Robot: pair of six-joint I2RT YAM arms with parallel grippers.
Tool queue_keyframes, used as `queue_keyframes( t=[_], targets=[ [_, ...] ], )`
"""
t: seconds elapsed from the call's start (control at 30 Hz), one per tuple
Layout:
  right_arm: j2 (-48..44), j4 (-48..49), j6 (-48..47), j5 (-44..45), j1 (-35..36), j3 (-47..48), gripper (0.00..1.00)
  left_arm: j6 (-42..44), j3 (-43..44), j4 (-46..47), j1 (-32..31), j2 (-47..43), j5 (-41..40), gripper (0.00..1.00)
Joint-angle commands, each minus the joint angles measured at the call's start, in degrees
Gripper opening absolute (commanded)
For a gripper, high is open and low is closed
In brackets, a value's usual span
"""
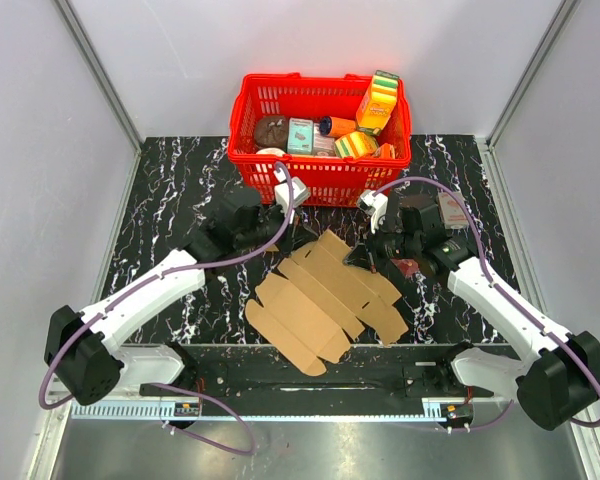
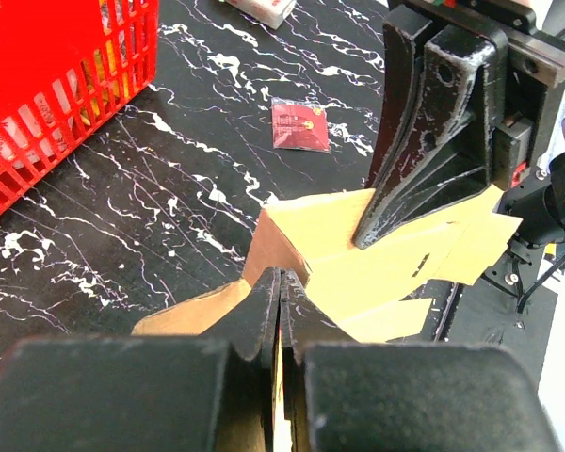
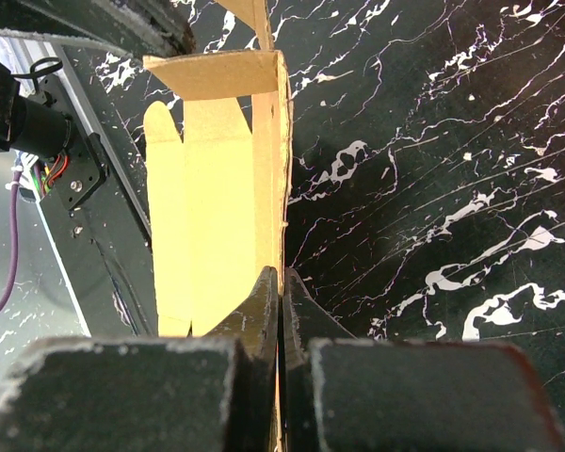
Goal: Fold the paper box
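The paper box [image 1: 325, 300] is a flat brown cardboard sheet with flaps, lying mid-table with its far edge lifted. My left gripper [image 1: 288, 240] is shut on the sheet's far left flap; in the left wrist view its jaws [image 2: 281, 282] pinch the thin cardboard [image 2: 330, 235]. My right gripper [image 1: 366, 257] is shut on the far right edge; in the right wrist view its jaws [image 3: 281, 278] clamp the sheet [image 3: 217, 188], which stands on edge. The right gripper's fingers [image 2: 424, 160] also show in the left wrist view, pressed against the cardboard.
A red basket [image 1: 320, 180] with several packaged goods stands at the back centre, close behind both grippers. A small red packet [image 1: 408, 267] lies under the right arm and shows in the left wrist view [image 2: 299, 124]. A small printed box [image 1: 452, 210] lies at the right.
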Motion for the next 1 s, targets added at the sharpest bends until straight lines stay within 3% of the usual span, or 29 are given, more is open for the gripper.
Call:
queue_keyframes(
  t=[0.0, 0.97],
  targets=[
    [0.07, 1.88, 0.6, 0.85, 0.38, 0.61, 0.0, 0.75, -0.01, 0.78, -0.99, -0.5, 0.02, 0.0],
    [-0.28, 2.4, 0.69, -0.82, 0.38, 0.08, 0.0, 2.16, 3.94, -0.27, -5.83, 5.83, -2.08, 0.0]
  ],
)
